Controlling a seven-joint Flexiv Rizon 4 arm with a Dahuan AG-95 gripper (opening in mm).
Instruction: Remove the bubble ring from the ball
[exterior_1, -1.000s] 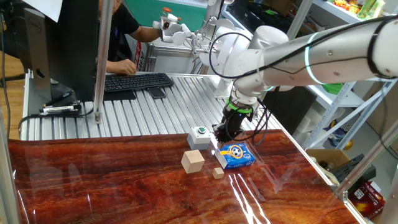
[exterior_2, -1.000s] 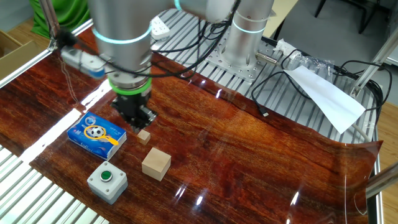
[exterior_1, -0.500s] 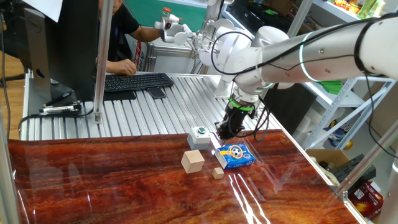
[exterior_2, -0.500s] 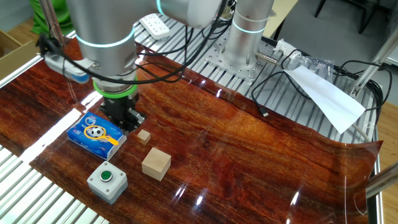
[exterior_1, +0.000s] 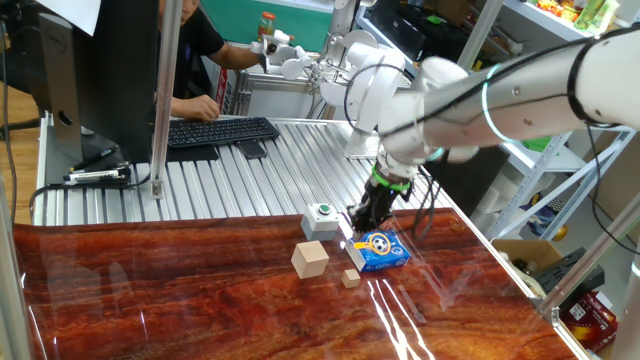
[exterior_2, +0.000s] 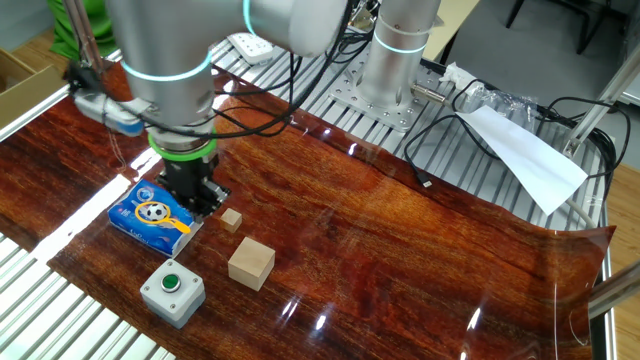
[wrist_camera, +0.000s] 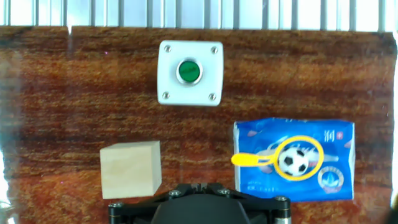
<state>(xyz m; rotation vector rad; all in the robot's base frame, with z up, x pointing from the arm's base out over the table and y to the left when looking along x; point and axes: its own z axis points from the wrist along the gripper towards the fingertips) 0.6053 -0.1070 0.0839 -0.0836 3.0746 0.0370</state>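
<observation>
The desk (exterior_2: 400, 230) carries everything, and each camera catches a different part of it. The hand view alone looks straight down and shows that the bubble ring (wrist_camera: 283, 159) circles the ball (wrist_camera: 292, 160), its short stem pointing toward the large wooden cube (wrist_camera: 130, 169), both resting on the blue pack (wrist_camera: 329, 140). The grey box with a green button (wrist_camera: 189, 73) sits beyond them near the slatted edge. The small wooden cube (exterior_2: 232, 220) does not appear in the hand view; both fixed views show it between the pack and the large cube. Only one fixed view takes in the keyboard (exterior_1: 222, 131) and the person behind the desk.

Compared with a second ago, the arm has shifted only slightly: the gripper (exterior_2: 193, 198) was already at the edge of the blue pack then and now hangs there, lower and closer to the ball.

The ring and ball lie just beside the gripper, slightly off to one side of it; in the hand view they sit ahead of the gripper's dark body and to the right. Whether the fingers are parted or closed, I cannot tell, since no view shows them clearly
</observation>
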